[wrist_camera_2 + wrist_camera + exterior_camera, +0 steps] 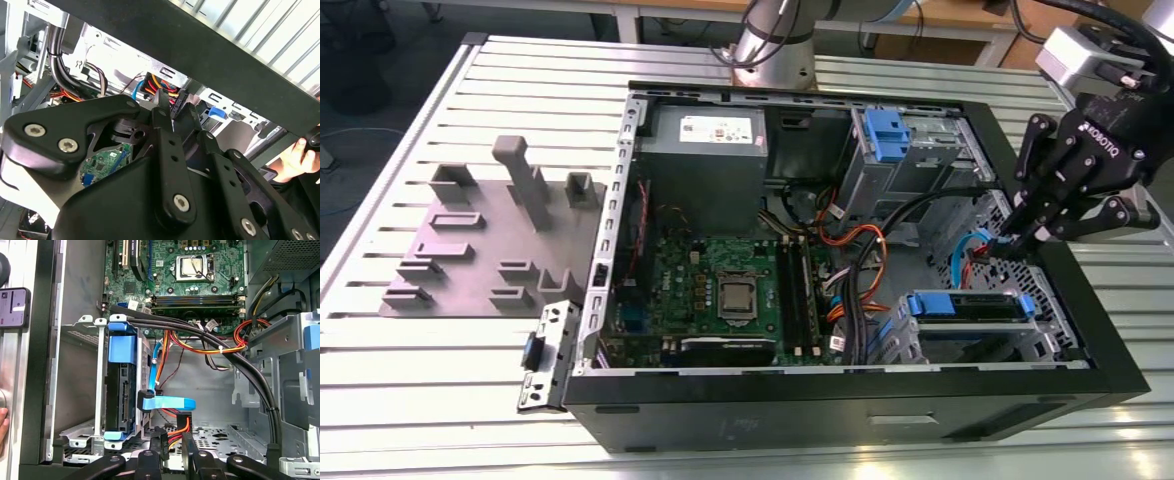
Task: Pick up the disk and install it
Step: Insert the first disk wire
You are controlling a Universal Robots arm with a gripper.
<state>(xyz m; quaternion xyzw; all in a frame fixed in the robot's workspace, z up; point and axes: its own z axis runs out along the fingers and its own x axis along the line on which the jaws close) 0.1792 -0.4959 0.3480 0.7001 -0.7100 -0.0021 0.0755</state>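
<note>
An open black computer case [854, 410] is laid on its side on a slatted metal table [400, 400]. Inside, a green motherboard [720, 290] is seen beside a grey power supply [704, 150]. Orange, red and black cables [210, 347] are bundled across the case's interior. A grey fixture plate [480, 240] with upright blocks is placed on the table at the exterior view's left.

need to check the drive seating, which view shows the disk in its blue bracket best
The first wrist view: the disk stands edge-on in the drive cage, its blue bracket plain at both ends. The exterior view shows it smaller, near the gripper. In the second wrist view I cannot make it out behind the gripper's linkage.
</note>
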